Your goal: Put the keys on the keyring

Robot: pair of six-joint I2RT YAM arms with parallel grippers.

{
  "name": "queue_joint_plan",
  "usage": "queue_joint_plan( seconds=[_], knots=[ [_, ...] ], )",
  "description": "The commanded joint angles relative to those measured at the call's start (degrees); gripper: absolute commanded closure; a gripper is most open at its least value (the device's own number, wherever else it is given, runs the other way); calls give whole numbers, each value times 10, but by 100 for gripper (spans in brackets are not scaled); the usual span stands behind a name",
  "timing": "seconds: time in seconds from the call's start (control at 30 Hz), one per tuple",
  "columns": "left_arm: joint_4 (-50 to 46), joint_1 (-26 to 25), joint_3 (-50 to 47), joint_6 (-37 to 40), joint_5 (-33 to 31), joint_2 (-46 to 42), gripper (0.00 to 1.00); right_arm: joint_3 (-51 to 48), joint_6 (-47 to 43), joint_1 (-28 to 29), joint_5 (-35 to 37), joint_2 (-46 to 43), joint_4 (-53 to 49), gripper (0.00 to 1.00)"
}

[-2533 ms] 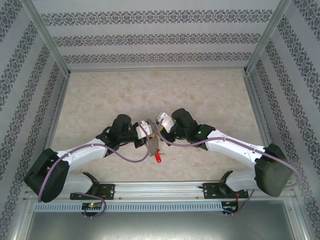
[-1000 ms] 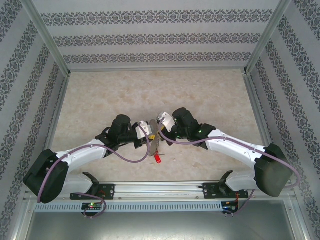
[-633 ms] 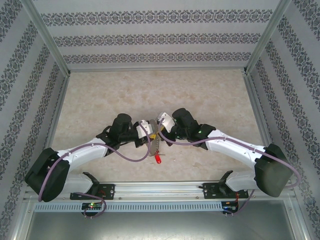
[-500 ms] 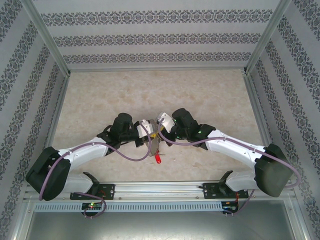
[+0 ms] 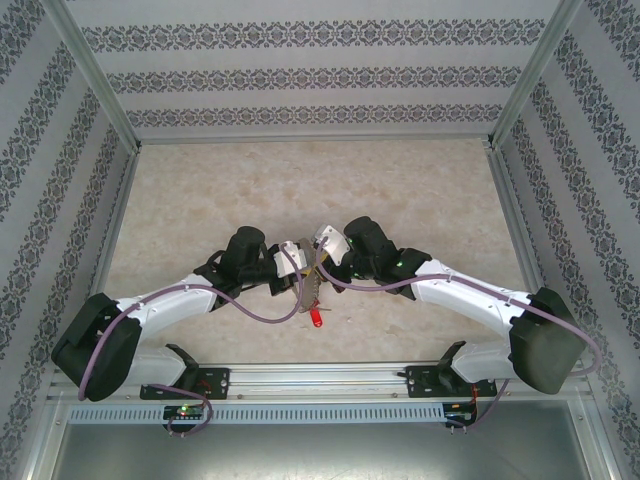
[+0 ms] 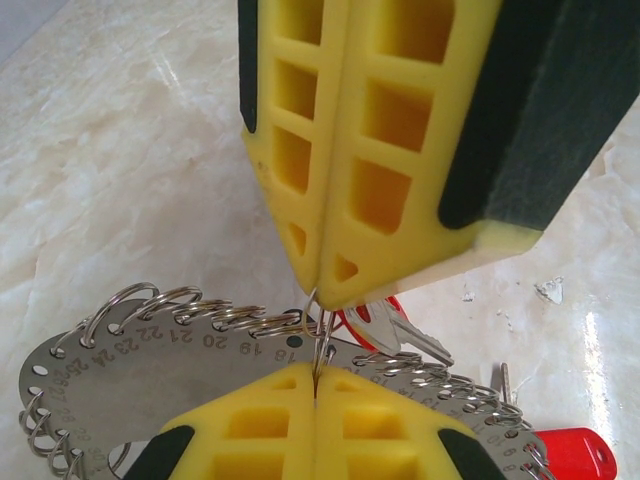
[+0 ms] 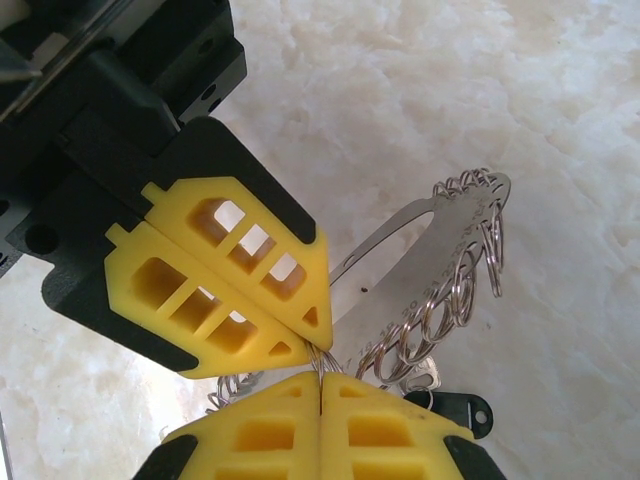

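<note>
1. Left wrist view: left gripper [image 6: 315, 388] is pinched together on a wire loop [image 6: 318, 328] of the keyring [image 6: 150, 370]. The right gripper [image 6: 322, 288] clamps the same loop from above, tips nearly touching.
2. Just beside: red-tagged key [image 6: 575, 455], seemingly already hanging on the ring. Black-headed key [image 7: 450, 410] lies under the right gripper; whether it is attached, cannot tell.
3. Top view, against 2.5 s back: left arm has nudged slightly and the ring has barely moved. Judgement: still working the loop open, no new key threaded.

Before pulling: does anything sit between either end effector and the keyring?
Nothing visible: the left end effector and the right end effector are both shut on one small loop of the keyring, tip to tip.
</note>
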Motion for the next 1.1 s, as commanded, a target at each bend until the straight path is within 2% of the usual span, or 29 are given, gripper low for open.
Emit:
queue_joint_plan(
  seconds=[0.0,0.23,0.57,0.9,1.07],
  knots=[
    [-2,-9,5,0,7,-6,100,3,-1,5,17,-24,8,100],
    [42,-9,-15,-22,1,-10,100,-12,19,-6,38,-18,-2,100],
    [45,-10,-25,-23,0,-9,100,-16,42,-12,58,-4,9,100],
    [60,-11,-30,-31,-7,-2,100,-16,43,-14,35,-7,16,100],
    [32,-12,-10,-14,22,7,85,-6,32,-10,9,-8,18,100]
  ],
)
